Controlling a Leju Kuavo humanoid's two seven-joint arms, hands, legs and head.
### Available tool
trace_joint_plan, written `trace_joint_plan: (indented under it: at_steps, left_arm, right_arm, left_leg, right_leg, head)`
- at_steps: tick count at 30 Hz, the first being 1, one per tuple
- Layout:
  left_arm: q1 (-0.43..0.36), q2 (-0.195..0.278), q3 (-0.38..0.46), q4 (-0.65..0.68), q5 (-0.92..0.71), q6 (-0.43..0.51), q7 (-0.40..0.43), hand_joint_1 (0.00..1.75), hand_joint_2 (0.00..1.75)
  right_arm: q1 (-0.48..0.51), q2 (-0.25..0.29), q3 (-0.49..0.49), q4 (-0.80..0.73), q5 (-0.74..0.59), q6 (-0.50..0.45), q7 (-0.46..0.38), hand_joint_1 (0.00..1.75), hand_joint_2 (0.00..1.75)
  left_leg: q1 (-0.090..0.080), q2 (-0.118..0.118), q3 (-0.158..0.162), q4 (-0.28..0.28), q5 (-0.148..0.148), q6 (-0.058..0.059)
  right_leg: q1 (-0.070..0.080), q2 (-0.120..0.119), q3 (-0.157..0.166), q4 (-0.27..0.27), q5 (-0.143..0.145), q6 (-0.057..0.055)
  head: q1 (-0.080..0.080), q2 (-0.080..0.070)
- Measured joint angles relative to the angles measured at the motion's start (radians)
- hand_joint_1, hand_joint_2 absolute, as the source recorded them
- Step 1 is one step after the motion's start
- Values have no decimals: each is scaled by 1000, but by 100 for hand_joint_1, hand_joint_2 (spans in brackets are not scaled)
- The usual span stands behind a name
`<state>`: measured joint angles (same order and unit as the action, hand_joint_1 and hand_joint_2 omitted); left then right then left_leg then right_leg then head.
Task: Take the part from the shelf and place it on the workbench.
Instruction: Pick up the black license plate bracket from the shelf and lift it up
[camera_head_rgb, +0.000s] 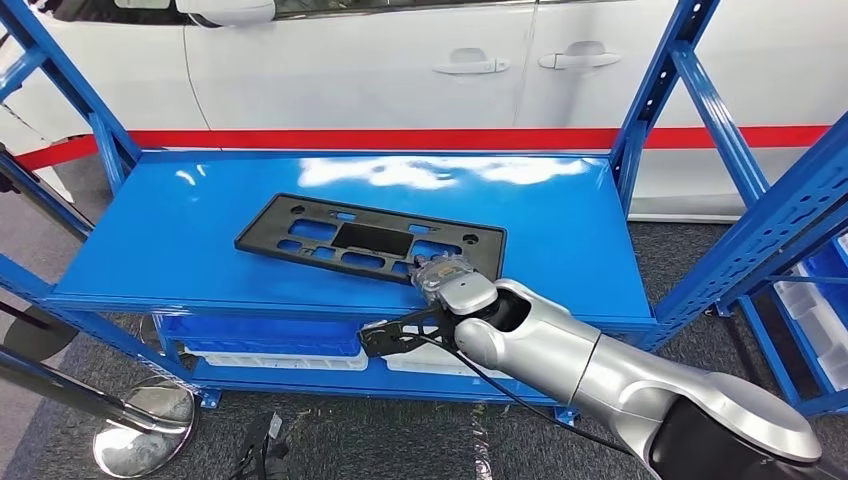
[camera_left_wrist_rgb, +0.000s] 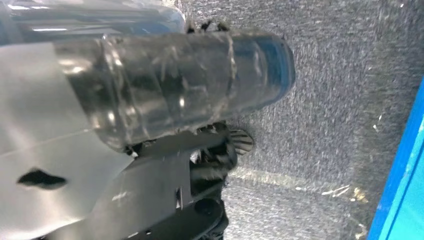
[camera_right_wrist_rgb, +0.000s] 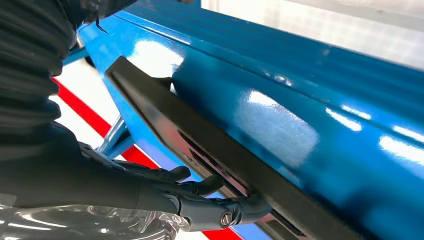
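Note:
The part (camera_head_rgb: 370, 240) is a flat black plastic frame with cut-outs, lying flat on the blue shelf (camera_head_rgb: 560, 230). My right arm reaches in from the lower right. My right hand (camera_head_rgb: 450, 278) sits at the part's near right corner. In the right wrist view my right hand (camera_right_wrist_rgb: 210, 200) stretches its dark fingers (camera_right_wrist_rgb: 235, 212) along the part's (camera_right_wrist_rgb: 200, 145) near edge, one fingertip touching it; no closed grip shows. My left hand (camera_left_wrist_rgb: 175, 85) hangs over grey carpet, thumb straight, holding nothing.
Blue shelf uprights (camera_head_rgb: 690, 90) stand at both sides. A white car (camera_head_rgb: 400, 60) with a red stripe (camera_head_rgb: 400, 138) is close behind the shelf. White trays (camera_head_rgb: 280, 355) sit on the lower level. A chrome stanchion base (camera_head_rgb: 140, 435) rests on the carpet at the lower left.

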<state>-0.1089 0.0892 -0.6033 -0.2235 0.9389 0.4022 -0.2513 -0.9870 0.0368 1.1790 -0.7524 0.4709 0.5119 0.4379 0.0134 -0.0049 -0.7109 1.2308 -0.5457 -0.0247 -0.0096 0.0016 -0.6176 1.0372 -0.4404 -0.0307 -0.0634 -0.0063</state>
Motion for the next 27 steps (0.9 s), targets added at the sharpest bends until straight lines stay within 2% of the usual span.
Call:
trace_joint_plan:
  at_steps: [1,2,3,5,7,9,11,13,15,16,17,18,20,22,23,25,27]
  left_arm:
    - [0,0,-1,0,1,-1,-7,0,0]
    - [-1,-1,-2,0,2,-2,-13,0,0]
    - [-2,-1,-4,0,2,-4,-18,0,0]
    - [-7,-1,-8,0,1,-5,-27,0,0]
    - [-13,-2,-9,0,0,-5,-32,0,0]
    - [-15,-2,-13,0,0,-5,-33,0,0]
    - [-15,-5,-17,0,0,-5,-32,0,0]
    - [-15,-8,-19,0,-1,-5,-31,0,0]
    - [-15,-10,-20,0,-4,-5,-30,0,0]
    - [-15,-11,-21,0,-5,-5,-30,0,0]
    - [-15,-13,-22,0,-7,-5,-30,0,0]
    - [-15,-15,-23,0,-8,-6,-30,0,0]
    - [-15,-20,-25,0,-12,-6,-29,0,0]
    - [-17,-24,-27,0,-17,-6,-25,0,0]
    - [-19,-24,-29,0,-19,-6,-22,0,0]
    - [-21,-25,-37,0,-22,-6,-18,0,0]
    - [-24,-25,-42,0,-25,-6,-16,0,0]
  right_arm:
    - [4,1,0,8,-1,-19,1,0,175]
    - [8,3,1,17,-2,-44,1,0,175]
    - [11,6,1,27,-2,-80,1,0,175]
    - [14,9,1,52,-2,-178,3,0,175]
    - [15,11,1,77,-3,-283,4,0,175]
    - [16,11,-2,97,-4,-357,4,0,175]
    - [16,11,-7,110,-2,-405,6,0,175]
    - [13,11,-13,119,2,-443,12,0,175]
    - [12,10,-19,125,5,-475,18,0,175]
    - [13,10,-21,127,7,-489,20,0,175]
    - [14,10,-24,129,9,-501,21,0,175]
    - [13,10,-27,131,11,-513,22,0,175]
    - [9,11,-35,133,17,-527,26,0,175]
    - [2,13,-40,135,24,-515,34,0,175]
    - [0,15,-42,137,28,-497,38,0,175]
    - [1,18,-43,146,34,-457,45,0,175]
    - [1,21,-43,155,36,-437,50,0,175]
  left_leg:
    - [0,0,-20,47,-15,-1]
    - [0,0,-23,60,-10,-1]
    - [0,0,-8,34,11,0]
    - [0,0,61,-95,67,8]
    - [-5,0,111,-192,91,17]
    - [-10,-1,117,-211,93,27]
    - [-5,1,117,-218,101,39]
    - [0,4,119,-227,108,51]
    - [-1,5,117,-227,108,57]
    - [-1,5,117,-226,107,59]
    - [-1,5,117,-225,106,59]
    - [0,4,117,-223,105,58]
    - [1,3,116,-214,98,52]
    - [-2,2,112,-203,90,42]
    - [-4,2,109,-200,89,37]
    - [-4,2,108,-202,89,28]
    - [-2,3,99,-183,73,18]
  right_leg:
    - [1,0,0,0,0,0]
    - [1,0,0,0,0,-1]
    - [1,1,1,0,0,0]
    - [2,2,2,1,1,1]
    - [5,2,0,2,3,8]
    - [6,2,-5,-1,7,18]
    - [6,2,-10,4,3,29]
    - [6,2,-38,64,-35,38]
    - [3,2,-97,191,-96,44]
    - [2,2,-124,248,-115,46]
    - [0,2,-137,275,-116,47]
    - [-1,2,-133,264,-99,48]
    - [-3,1,-78,146,-36,47]
    - [-1,1,-26,37,-3,41]
    - [1,2,-16,17,-2,38]
    - [2,4,-16,14,-1,28]
    - [-2,4,-14,9,1,17]
  head:
    - [0,0]
    - [0,0]
    - [0,0]
    - [0,0]
    - [1,0]
    - [1,0]
    - [2,0]
    - [6,0]
    - [9,0]
    - [8,0]
    - [9,0]
    - [9,0]
    - [9,0]
    - [8,0]
    - [8,0]
    - [7,0]
    - [6,0]
